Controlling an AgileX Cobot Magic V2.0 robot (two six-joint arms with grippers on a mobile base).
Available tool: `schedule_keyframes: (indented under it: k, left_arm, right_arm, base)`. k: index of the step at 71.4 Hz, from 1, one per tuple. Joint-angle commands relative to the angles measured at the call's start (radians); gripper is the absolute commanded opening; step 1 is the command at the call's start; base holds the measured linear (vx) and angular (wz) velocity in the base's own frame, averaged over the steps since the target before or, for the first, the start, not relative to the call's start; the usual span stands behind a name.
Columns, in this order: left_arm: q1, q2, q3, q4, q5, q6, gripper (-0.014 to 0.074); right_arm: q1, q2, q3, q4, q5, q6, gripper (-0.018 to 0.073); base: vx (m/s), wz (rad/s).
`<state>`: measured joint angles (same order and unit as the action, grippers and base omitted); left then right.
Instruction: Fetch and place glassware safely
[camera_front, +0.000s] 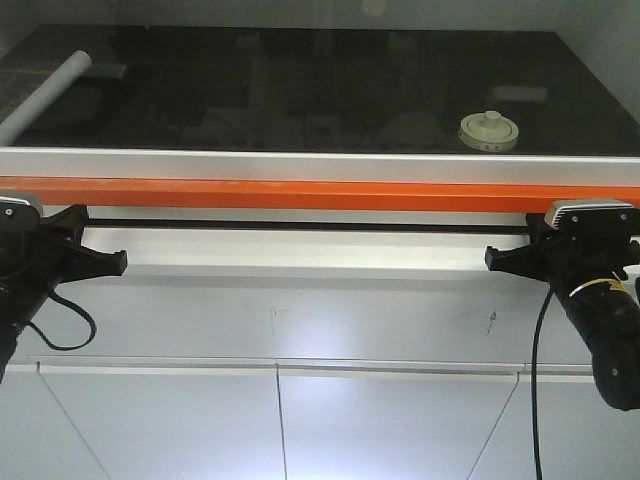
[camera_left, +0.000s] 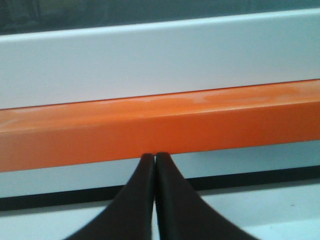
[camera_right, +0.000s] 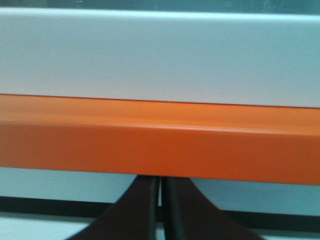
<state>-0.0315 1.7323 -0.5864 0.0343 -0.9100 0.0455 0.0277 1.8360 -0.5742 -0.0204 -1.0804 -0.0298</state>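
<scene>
At far left on the glossy black desk (camera_front: 200, 70), a pale grey tube (camera_front: 50, 95), lying aslant and cut off by the left border of the front view. From there rightward, a wide stretch of open black surface. Along the desk's front edge, a silvery-white strip (camera_front: 320, 165) and directly beneath it a long orange bar (camera_front: 320, 194), both spanning the full width.

Below the bar at left, the black left gripper (camera_front: 115, 262), jaws pressed together on nothing, pointing toward the middle.

Toward the right, close to the front edge, the small squat clear glass jar (camera_front: 487, 130) with round cream-white knobbed lid, upright, well apart from tube and both grippers.

Under the bar at right, the black right gripper (camera_front: 495, 258), jaws together but for a hairline slit, gripping nothing. Lower down, white cabinet fronts (camera_front: 280, 420).
</scene>
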Motion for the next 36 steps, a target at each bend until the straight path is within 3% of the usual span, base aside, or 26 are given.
schedule_keyframes:
  k: [1,20,36]
  left_arm:
    - [-0.004,-0.010,-0.054,-0.028,0.008,-0.013,-0.0007]
    - [-0.004,-0.010,-0.054,-0.034,-0.003,-0.011,-0.0007]
    - [-0.004,-0.010,-0.055,-0.034,-0.081,-0.011,-0.0007]
  right_arm:
    - [-0.004,-0.043,-0.035,-0.001,-0.121,-0.013,-0.0001]
    - [-0.004,-0.043,-0.035,0.001,-0.136,-0.013,-0.0001]
    - [-0.004,-0.043,-0.035,0.001,-0.136,-0.013,-0.0001]
  base:
    - [0.00,0.00]
    - [0.00,-0.01]
    - [0.00,0.00]
